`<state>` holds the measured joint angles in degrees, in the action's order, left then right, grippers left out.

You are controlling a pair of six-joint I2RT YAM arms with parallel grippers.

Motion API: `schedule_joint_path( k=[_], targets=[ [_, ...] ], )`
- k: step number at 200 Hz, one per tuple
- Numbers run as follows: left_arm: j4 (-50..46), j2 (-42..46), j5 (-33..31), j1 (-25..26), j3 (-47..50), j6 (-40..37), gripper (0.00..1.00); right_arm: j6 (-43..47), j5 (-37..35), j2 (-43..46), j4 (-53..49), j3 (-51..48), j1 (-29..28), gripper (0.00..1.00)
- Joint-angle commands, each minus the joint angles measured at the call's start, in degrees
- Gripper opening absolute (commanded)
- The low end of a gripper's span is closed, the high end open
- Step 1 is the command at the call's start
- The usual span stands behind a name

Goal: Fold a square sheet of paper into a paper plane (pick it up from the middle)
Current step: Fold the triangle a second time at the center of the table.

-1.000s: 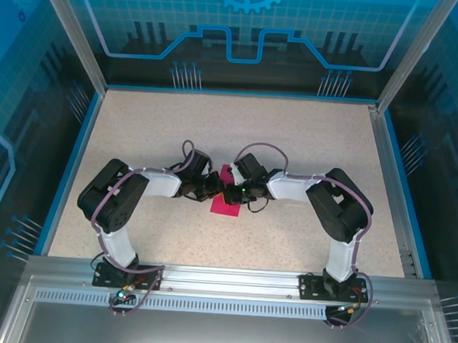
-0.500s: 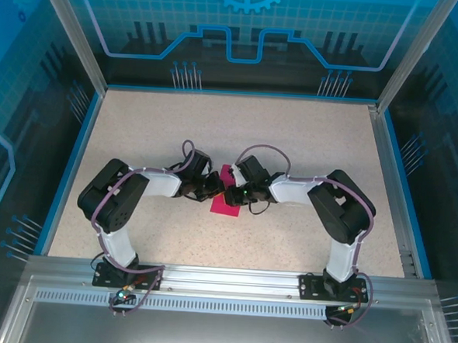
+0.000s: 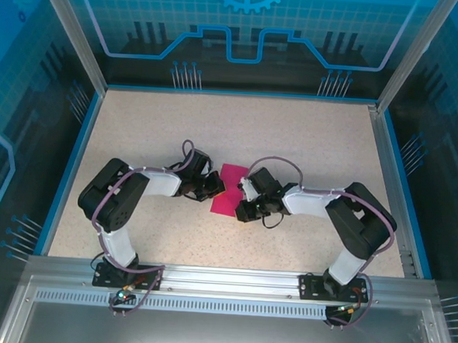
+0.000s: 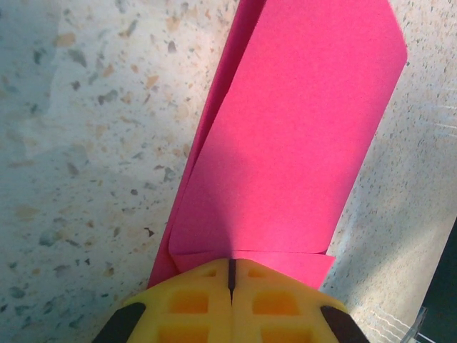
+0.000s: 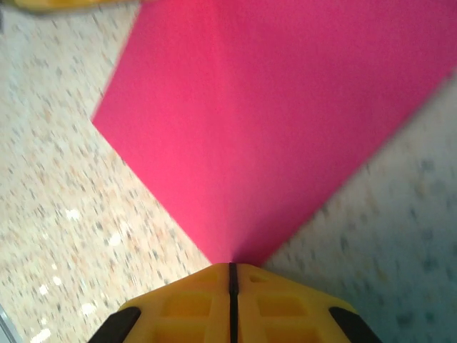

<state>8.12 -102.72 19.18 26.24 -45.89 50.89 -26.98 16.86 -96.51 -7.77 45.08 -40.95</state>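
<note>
Now both bent arms are reaching inward over the counter (image 3: 309,137), left pincer (image 4: 230,266) and right pincer (image 5: 230,269) each pinching the folded magenta paper (image 4: 285,143).

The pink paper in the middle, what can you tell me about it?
The pink paper is thin, plain magenta, folded over so a second layer peeks out along one long side. It is near the middle of the speckled table. The left gripper is shut on a folded end, the right gripper on a corner. Whether it rests flat or is lifted is unclear.
</note>
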Motion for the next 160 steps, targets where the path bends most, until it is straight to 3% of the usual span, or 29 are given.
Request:
schedule_joint_path(
  k=[1, 26, 61, 86, 102, 160],
  targets=[
    [-5.99, -2.88, -2.39, -0.51, -0.29, -1.49, 0.0, 1.5, -0.96, 4.87, -9.34, -2.1, -0.65, 0.09],
    [-5.6, 0.81, -1.0, -0.23, -2.0, -2.43, 0.02, -0.23, -3.95, 14.0, -8.97, -2.45, 0.89, 0.12],
    [-7.99, 8.92, -3.59, 0.87, -4.82, -3.73, 0.28, -2.48, -6.76, 18.56, -4.1, -1.54, 4.74, 0.19],
    [-8.12, 13.5, -6.08, 0.96, -2.62, -1.07, 0.4, -3.21, -6.25, 13.85, -2.58, 2.47, 6.57, 0.23],
    [-8.47, 16.09, -6.94, 1.09, -0.59, -0.21, 0.46, -3.62, -4.49, 11.38, 0.6, 3.62, 6.5, 0.33],
    [-6.76, 19.4, -4.82, 1.18, 5.59, 0.87, 0.49, 1.83, -0.16, -2.38, -2.98, 13.28, 6.56, 0.44]
  ],
)
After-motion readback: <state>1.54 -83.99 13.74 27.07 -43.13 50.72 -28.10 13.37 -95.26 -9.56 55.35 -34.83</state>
